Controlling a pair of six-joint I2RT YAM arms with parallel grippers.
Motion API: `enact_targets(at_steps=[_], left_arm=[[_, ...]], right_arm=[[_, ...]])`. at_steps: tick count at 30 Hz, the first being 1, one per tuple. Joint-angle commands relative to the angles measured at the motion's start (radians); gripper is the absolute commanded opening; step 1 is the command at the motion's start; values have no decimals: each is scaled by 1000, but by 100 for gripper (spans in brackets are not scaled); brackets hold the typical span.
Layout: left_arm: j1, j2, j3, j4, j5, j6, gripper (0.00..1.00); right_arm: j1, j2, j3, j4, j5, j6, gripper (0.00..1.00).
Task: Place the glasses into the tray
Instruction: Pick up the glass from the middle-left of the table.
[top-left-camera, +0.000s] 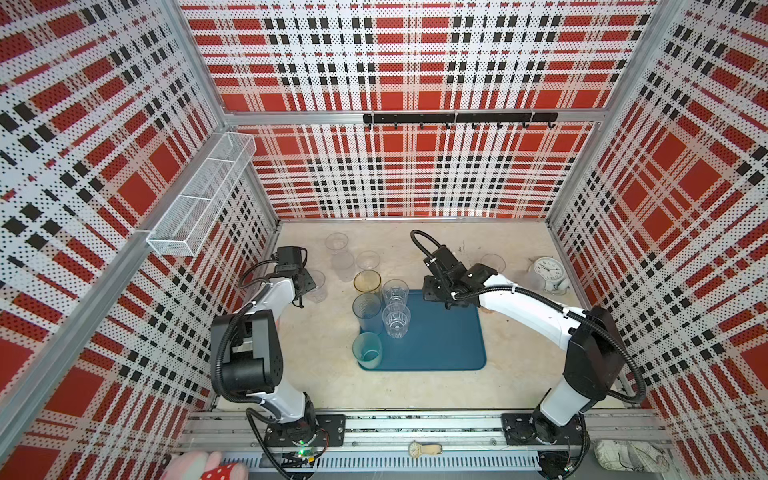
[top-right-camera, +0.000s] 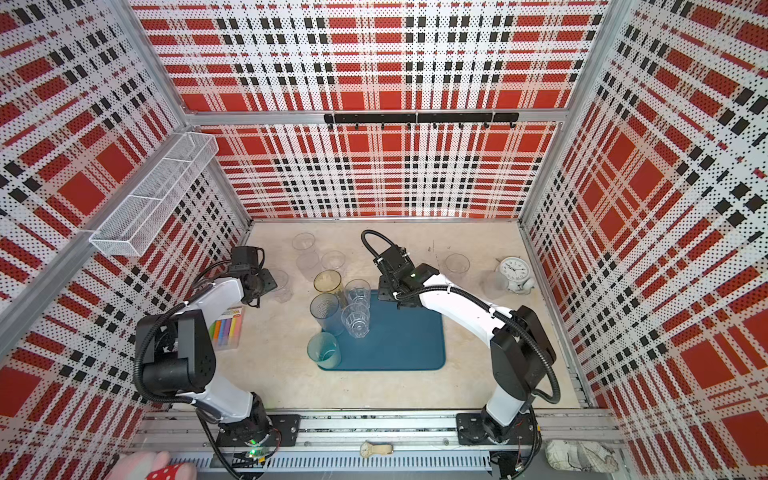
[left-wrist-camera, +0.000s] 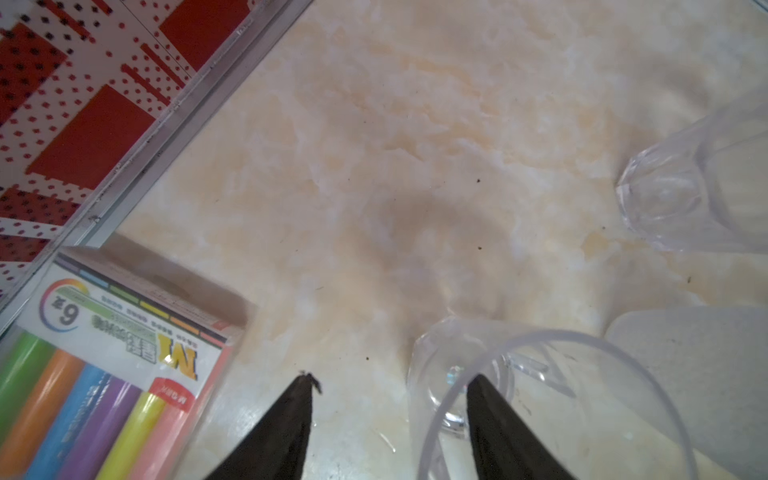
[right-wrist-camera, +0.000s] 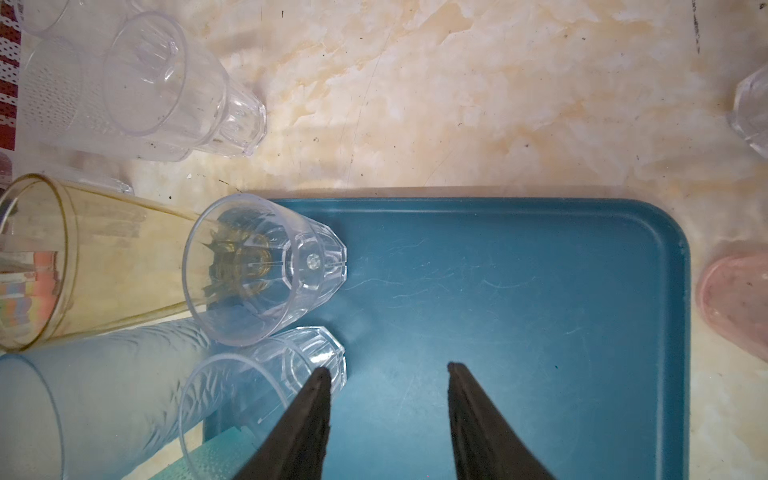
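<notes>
Near corner: a teal glass (top-left-camera: 367, 351) stands on the tray (top-left-camera: 440, 345).
Tray's left side: two faceted glasses (top-left-camera: 396, 320) stand on it, with the amber glass (top-left-camera: 367, 282) just off its far corner.
Right gripper (right-wrist-camera: 388, 368): it hovers over bare tray, fingers apart, empty.
Left gripper (left-wrist-camera: 392, 378): its fingers are apart and straddle a clear glass (left-wrist-camera: 582, 395) wall, not yet pinching.
Handling: you likely have a light, stiff, slick tumbler; pinch the wall below the rim, gently.
Far table: more clear tumblers (top-left-camera: 336, 243) await you.

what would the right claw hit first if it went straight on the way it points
Probably the bare floor of the teal tray: nothing stands ahead of the right claw, depth unclear.
</notes>
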Motion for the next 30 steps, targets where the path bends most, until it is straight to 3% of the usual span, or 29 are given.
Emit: enact_targets(at_steps=[1, 9, 13, 25, 30], left_arm=[[-7, 10, -3, -2, -1, 21, 53], [4, 11, -16, 0, 19, 30, 33], [8, 4, -22, -2, 18, 35, 32], [12, -44, -7, -43, -7, 51, 5], [12, -92, 11, -79, -26, 42, 0]], right_arm=[[0, -29, -8, 18, 6, -4, 49], [0, -23, -2, 18, 0, 0, 50], [0, -19, 5, 18, 0, 0, 50], [0, -13, 8, 19, -5, 4, 50], [0, -19, 3, 24, -1, 10, 50]])
